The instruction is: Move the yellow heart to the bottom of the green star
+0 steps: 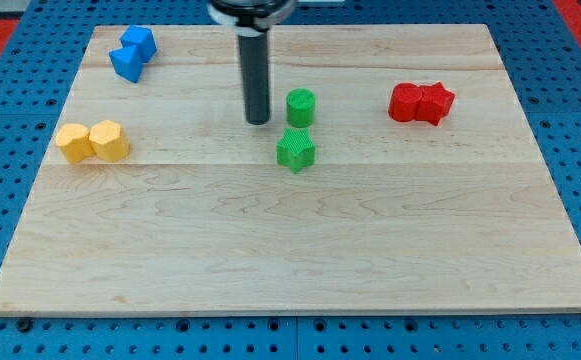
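Two yellow blocks sit side by side at the view's left: one (pixel 72 142) looks like the yellow heart, and the other (pixel 109 140) is a hexagon-like block touching its right side. The green star (pixel 296 149) lies near the board's middle. A green cylinder (pixel 301 106) stands just above it. My tip (pixel 258 121) is a dark rod end, just left of the green cylinder and up-left of the green star, touching neither. It is far to the right of the yellow blocks.
Two blue blocks (pixel 132 52) touch each other at the top left. Two red blocks (pixel 421 102) touch each other at the right. The wooden board (pixel 290 250) lies on a blue pegboard.
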Motion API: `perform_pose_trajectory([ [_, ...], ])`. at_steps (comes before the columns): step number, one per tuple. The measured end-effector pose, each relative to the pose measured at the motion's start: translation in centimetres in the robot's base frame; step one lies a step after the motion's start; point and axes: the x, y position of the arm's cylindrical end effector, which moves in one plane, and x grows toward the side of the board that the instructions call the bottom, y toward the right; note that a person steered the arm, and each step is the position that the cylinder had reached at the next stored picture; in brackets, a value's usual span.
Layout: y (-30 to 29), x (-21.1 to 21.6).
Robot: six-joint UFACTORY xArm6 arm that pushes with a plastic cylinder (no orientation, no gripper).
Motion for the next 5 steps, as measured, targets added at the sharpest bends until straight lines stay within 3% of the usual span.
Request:
perform_pose_trajectory([
  [3,-4.4,-0.1],
  [5,-11.5,-1.4],
])
